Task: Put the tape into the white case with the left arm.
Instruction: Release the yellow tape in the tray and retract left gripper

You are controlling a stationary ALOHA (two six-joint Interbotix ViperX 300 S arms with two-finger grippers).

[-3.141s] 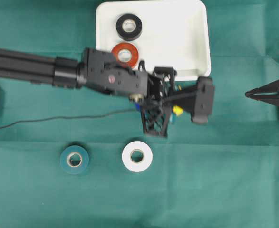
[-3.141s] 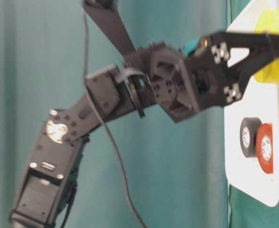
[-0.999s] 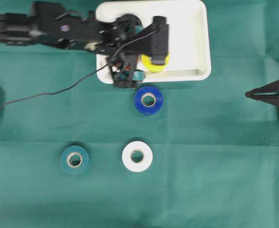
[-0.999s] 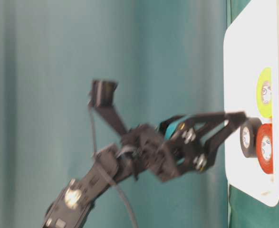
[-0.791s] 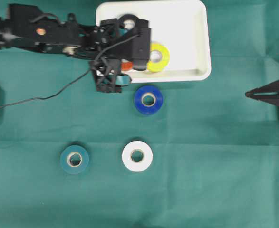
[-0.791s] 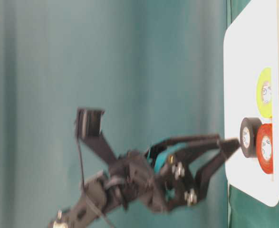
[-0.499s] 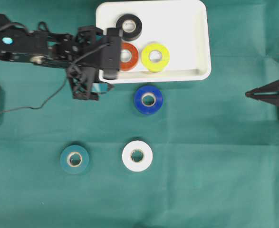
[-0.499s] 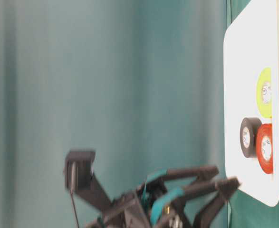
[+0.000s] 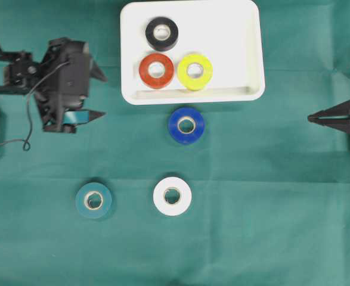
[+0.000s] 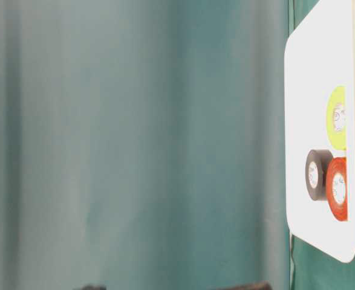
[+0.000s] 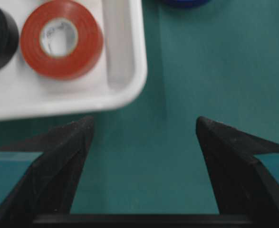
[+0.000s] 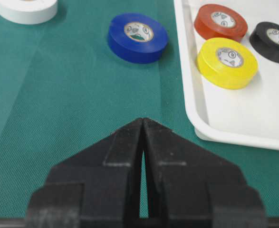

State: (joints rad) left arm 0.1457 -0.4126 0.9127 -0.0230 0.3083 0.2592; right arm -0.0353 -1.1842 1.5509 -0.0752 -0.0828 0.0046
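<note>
The left fingers (image 9: 101, 95), black and pointed with teal bands, are standing spread wide and gripping nothing; in the left wrist view both tips are hovering over bare green cloth just short of the shallow white rectangular plastic case (image 9: 250, 44). In the overhead view they are sitting well to the left of that case, with a thin black cable (image 9: 25, 119) looping off the arm's rear.

The right fingers (image 9: 311, 118), plain black, are pressing together with nothing between them, well to the right of the case.

Inside the case three tape rolls are lying flat: a black roll (image 9: 161, 33) toward the far rim, a red roll (image 9: 157, 70) and a yellow roll (image 9: 194, 71) side by side near the front rim.

Outside the case, on the green-covered worktop (image 9: 270, 208), a blue roll (image 9: 186, 125) is lying just in front of the case's front rim. A white roll (image 9: 172, 195) and a teal roll (image 9: 93, 200) are lying further in front of the case, well apart from it.
</note>
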